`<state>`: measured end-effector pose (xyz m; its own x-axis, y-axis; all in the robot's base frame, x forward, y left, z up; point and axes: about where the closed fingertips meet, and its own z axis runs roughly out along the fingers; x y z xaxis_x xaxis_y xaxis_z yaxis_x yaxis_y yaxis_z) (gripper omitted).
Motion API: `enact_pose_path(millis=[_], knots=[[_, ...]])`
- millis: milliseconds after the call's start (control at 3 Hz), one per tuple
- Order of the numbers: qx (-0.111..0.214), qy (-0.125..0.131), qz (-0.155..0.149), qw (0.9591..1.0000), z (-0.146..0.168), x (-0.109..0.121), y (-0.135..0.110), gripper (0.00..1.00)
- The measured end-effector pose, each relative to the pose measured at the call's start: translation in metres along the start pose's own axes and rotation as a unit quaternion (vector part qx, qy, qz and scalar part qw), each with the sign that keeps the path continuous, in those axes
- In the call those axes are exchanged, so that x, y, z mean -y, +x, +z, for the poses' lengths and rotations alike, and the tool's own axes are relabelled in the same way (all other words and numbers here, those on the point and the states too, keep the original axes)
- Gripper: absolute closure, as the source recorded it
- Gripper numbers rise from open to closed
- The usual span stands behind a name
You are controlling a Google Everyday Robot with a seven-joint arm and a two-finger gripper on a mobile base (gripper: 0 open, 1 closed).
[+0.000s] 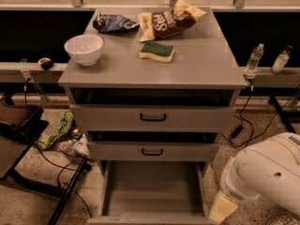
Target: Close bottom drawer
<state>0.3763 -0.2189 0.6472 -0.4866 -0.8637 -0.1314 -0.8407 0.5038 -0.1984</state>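
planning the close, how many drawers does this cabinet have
3: top drawer, middle drawer, and bottom drawer, which is pulled far out. The gripper is low, just picture-right of the bottom one.

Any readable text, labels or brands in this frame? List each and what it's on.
"S": the only clear letter of the white lettering on the brown snack bag; the rest is blurred.
Print on the blue snack bag: too blurred to read.
Labels on the clear bottle and the second bottle beside it: too small to read.
The hand, low beside the open bottom drawer: no text visible.
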Motion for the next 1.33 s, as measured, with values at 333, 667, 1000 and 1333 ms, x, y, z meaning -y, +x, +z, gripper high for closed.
enact_pose_path(millis=[333, 667, 1000, 1333], knots=[[-0.019, -0.012, -0.008, 0.9997, 0.036, -0.017, 0.004, 0.00], [-0.040, -0.053, -0.050, 0.9965, 0.134, -0.067, 0.008, 0.00], [-0.045, -0.069, -0.060, 0.9947, 0.185, -0.086, 0.006, 0.00], [-0.044, -0.080, -0.034, 0.9952, 0.234, -0.095, 0.006, 0.00]])
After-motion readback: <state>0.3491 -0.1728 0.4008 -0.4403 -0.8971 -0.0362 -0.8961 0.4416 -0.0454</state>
